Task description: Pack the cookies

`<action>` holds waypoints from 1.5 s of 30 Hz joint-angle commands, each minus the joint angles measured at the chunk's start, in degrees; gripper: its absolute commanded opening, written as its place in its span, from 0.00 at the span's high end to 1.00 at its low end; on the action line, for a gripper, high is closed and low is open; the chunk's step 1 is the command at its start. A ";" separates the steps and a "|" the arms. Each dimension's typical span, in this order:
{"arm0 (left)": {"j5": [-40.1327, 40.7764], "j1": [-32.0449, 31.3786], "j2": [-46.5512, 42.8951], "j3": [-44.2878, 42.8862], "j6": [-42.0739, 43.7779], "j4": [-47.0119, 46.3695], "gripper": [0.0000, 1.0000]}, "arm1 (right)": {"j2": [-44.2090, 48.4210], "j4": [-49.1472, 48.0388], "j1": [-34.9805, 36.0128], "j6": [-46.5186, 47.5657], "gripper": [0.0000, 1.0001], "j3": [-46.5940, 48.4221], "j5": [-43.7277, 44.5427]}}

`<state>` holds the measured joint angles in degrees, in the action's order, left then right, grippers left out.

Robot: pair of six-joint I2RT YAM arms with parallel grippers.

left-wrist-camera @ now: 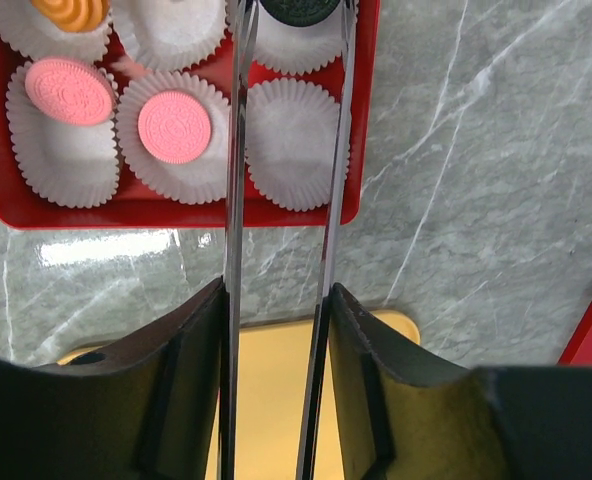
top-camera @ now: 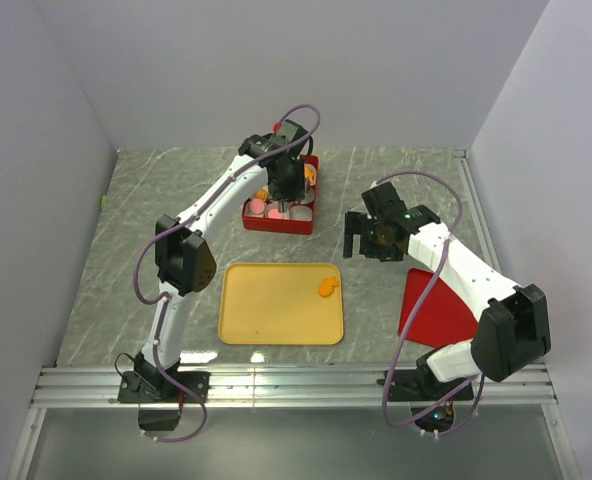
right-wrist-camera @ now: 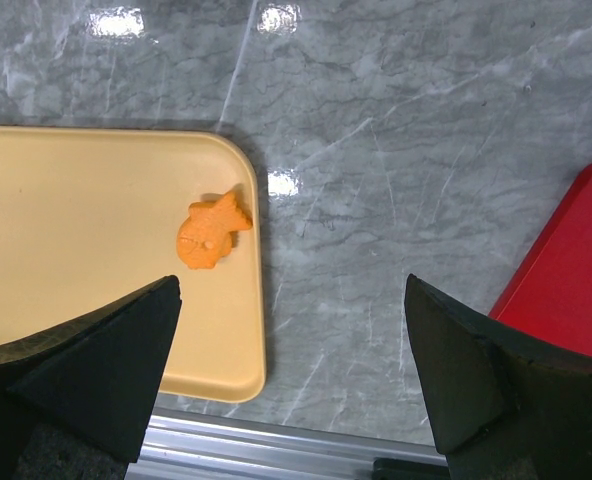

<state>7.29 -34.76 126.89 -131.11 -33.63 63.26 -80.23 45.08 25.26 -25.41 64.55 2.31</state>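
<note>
Left pincer [top-camera: 282, 198] narrowly parted around tongs, their tips astride black cookie [left-wrist-camera: 298, 10], grip unclear, right pincer [right-wrist-camera: 291, 300] spread wide, empty

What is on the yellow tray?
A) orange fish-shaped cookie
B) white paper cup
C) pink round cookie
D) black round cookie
A: a lone orange fish-shaped cookie lies on the yellow tray, close to one corner.

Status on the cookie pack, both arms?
Left gripper clamps tongs, tips astride black cookie over box. Right gripper open above table. One orange cookie on tray, nothing around it.
</note>
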 commanded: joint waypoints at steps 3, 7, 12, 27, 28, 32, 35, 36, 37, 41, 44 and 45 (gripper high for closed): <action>-1.14 0.75 0.37 -4.15 1.02 -1.57 0.51 | -0.37 -1.13 -1.26 0.62 0.00 2.24 -0.11; -1.75 1.01 0.64 -4.51 1.11 -1.56 0.50 | -0.28 -0.96 -1.52 0.45 0.00 2.15 0.07; -1.66 1.10 0.20 -4.77 1.20 -1.57 0.49 | -0.28 -0.78 -1.53 0.27 0.00 2.15 0.16; 1.67 0.66 -14.11 2.43 1.28 -1.56 0.49 | 1.03 0.01 -1.44 -1.39 0.00 2.07 -0.28; 1.94 0.14 -15.08 3.22 1.46 -1.57 0.50 | 1.30 -0.25 -1.35 -1.66 0.00 1.72 -0.72; 5.18 -2.32 -19.48 7.18 1.72 0.19 0.50 | 2.27 -1.31 -0.91 -2.89 0.00 0.22 -1.43; 8.08 -5.92 -23.43 11.38 1.28 0.81 0.50 | 2.62 -1.84 -0.21 -3.94 0.00 -0.92 -1.95; 9.74 -6.97 -25.27 12.62 0.94 0.89 0.50 | 2.79 -1.92 -0.03 -4.47 0.00 -1.01 -2.04; 10.46 -9.42 -26.16 15.16 0.76 1.16 0.50 | 2.88 -2.19 0.23 -4.65 0.00 -1.27 -1.96; 12.83 -15.06 -29.85 22.20 -0.82 2.21 0.50 | 3.76 -2.54 1.20 -5.70 0.00 -2.67 -1.69; 13.28 -19.19 -33.71 27.91 -3.63 2.30 0.51 | 5.34 -2.54 1.55 -6.41 0.01 -4.08 -1.17; 13.28 -21.03 -34.51 29.32 -4.25 2.13 0.51 | 5.78 -2.45 1.55 -6.49 0.01 -4.52 -0.99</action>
<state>17.96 -53.28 96.73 -104.71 -35.07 64.99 -77.65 43.66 26.33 -30.63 61.10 0.54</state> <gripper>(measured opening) 0.498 0.994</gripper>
